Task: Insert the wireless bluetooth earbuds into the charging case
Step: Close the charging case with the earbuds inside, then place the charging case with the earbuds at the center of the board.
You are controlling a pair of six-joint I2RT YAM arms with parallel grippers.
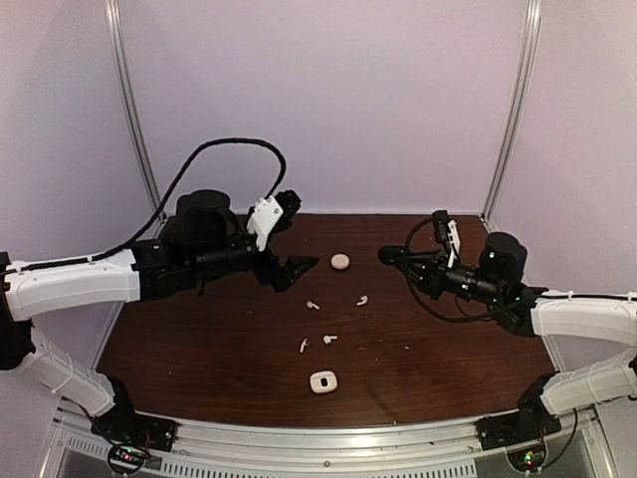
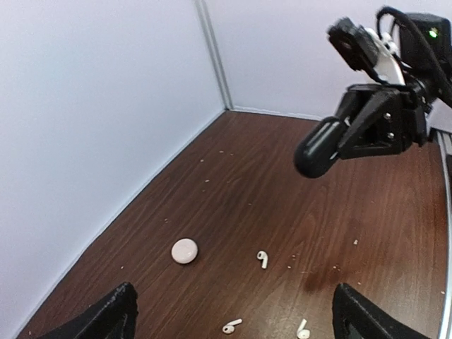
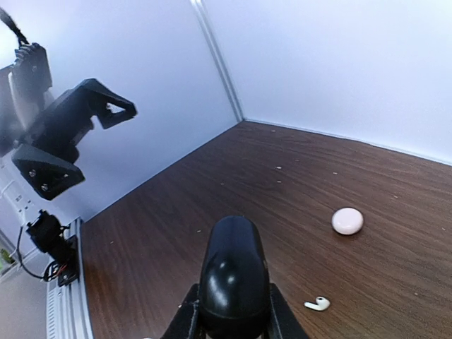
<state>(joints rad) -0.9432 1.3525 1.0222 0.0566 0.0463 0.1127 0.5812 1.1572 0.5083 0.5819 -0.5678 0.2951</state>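
While the left gripper (image 1: 302, 234) is poised over the middle of the worktop (image 1: 199, 339) with its fingers (image 2: 113, 314) spread wide, the right gripper (image 1: 388, 255) is poised over the far right with its fingers (image 3: 233, 275) pressed together. Four whitish earbuds (image 1: 329, 339) are seen lying loose on the wood between the two arms, none of them touching. A white charging case (image 1: 321, 381) is set nearer the bases, just apart from the closest earbuds, and a round pinkish case (image 1: 339, 262) is set farther back.
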